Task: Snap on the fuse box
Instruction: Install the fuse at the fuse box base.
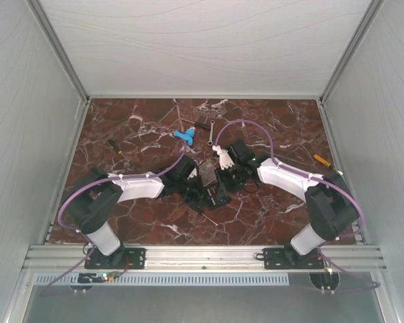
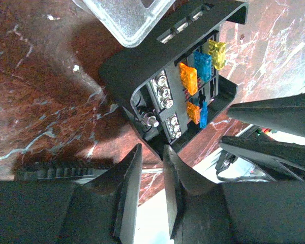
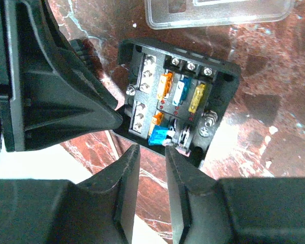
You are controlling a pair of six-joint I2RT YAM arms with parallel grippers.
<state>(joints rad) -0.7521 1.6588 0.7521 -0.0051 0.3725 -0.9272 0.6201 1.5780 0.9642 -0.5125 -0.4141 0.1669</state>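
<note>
The left end effector (image 2: 152,150), we saw, was clamped on one edge of the fuse box (image 3: 175,101), its fingers nearly together around the black rim. The right end effector (image 3: 152,150) stood at another edge with its fingers a little apart, gripping nothing. The box sat face up near the middle of the bench (image 3: 274,101), between both arms, with orange, blue and yellow fuses (image 3: 165,85) showing. Its clear lid (image 3: 218,12) lay just beside it, not touching. Toward the far side we saw a blue plastic piece (image 1: 183,136).
</note>
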